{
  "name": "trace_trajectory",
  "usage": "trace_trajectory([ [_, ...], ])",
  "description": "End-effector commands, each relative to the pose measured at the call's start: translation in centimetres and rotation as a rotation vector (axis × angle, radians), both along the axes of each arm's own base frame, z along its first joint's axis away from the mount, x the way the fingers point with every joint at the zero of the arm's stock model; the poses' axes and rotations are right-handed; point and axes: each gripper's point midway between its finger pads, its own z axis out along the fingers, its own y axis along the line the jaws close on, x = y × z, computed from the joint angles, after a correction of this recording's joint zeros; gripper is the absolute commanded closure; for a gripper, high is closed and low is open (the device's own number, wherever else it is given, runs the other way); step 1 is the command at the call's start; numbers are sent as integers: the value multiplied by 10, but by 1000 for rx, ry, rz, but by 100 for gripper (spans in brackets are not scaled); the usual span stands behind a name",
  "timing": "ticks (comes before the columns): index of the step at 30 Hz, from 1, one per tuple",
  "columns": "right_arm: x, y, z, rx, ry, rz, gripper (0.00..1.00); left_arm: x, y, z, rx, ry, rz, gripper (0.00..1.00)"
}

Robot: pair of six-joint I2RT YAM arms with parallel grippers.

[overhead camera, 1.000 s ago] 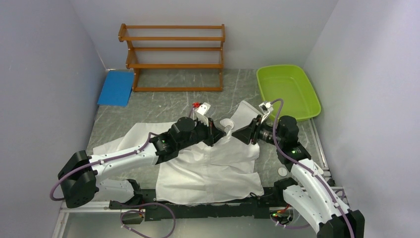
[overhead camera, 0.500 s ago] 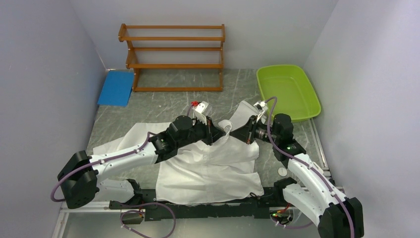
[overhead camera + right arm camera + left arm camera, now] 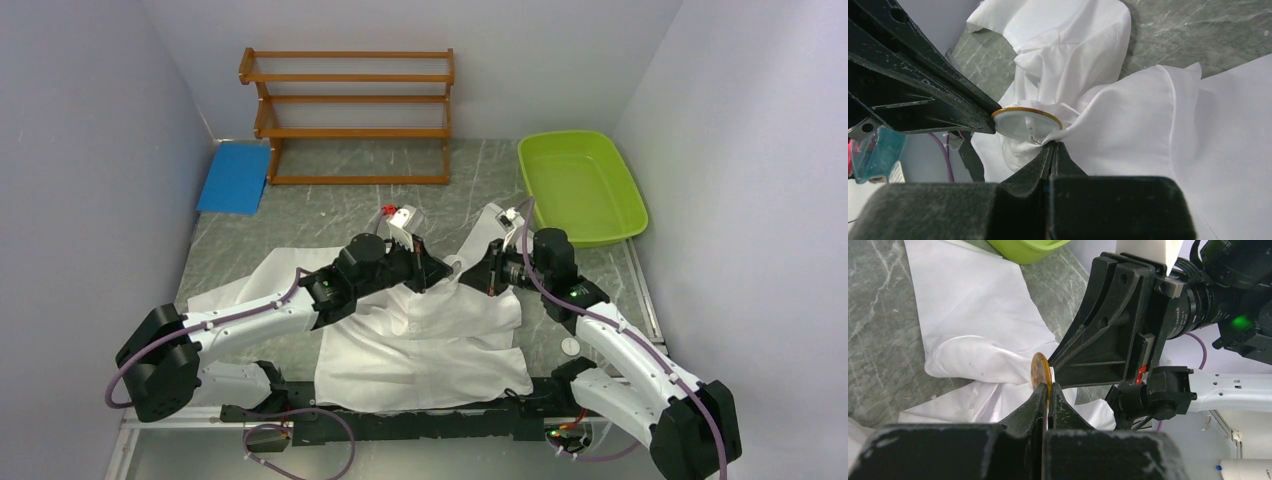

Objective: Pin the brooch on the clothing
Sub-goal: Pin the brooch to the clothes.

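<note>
The clothing (image 3: 420,340), a white crumply shirt, lies spread on the table in front of both arms. A fold of it (image 3: 1128,115) is pulled up at the collar end. My left gripper (image 3: 1048,387) is shut on the edge of the brooch (image 3: 1040,372), a round disc with a gold rim, held on edge above the shirt. Its pale back (image 3: 1025,120) faces the right wrist camera. My right gripper (image 3: 1053,145) is shut on a pinch of shirt fabric right under the brooch. In the top view the two grippers (image 3: 440,270) (image 3: 478,272) meet tip to tip.
A green tub (image 3: 580,185) stands at the back right. At the back wall there is a wooden rack (image 3: 350,115), with a blue pad (image 3: 235,177) to its left. A small white round object (image 3: 570,346) lies by the right arm's base.
The right gripper has moved left to the brooch and closed on the shirt fabric. The left gripper still holds the brooch and has barely moved.
</note>
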Motion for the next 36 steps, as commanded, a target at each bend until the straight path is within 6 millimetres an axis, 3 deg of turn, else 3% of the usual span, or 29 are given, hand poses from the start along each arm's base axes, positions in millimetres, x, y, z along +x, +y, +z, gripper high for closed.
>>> trace_trajectory([
  [1, 6, 7, 19, -3, -53, 0, 100, -5, -10, 43, -136, -67, -49, 97],
  [13, 12, 6, 62, 61, -151, -49, 100, -1, -9, 4, -22, -38, -42, 97],
  [23, 8, 4, 50, 18, -145, -28, 99, 3, 0, 13, -82, -60, 12, 97],
  [25, 5, 0, 53, 24, -169, -43, 70, 5, 4, 14, -83, -64, 29, 97],
  [28, 3, -7, 65, 42, -219, -79, 41, 5, 7, 13, -85, -68, 40, 97],
  [31, 1, -10, 82, 73, -280, -96, 27, 5, 8, 12, -90, -71, 36, 97],
  [36, 8, -13, 91, 90, -303, -111, 27, 2, 9, 15, -118, -91, 22, 97],
])
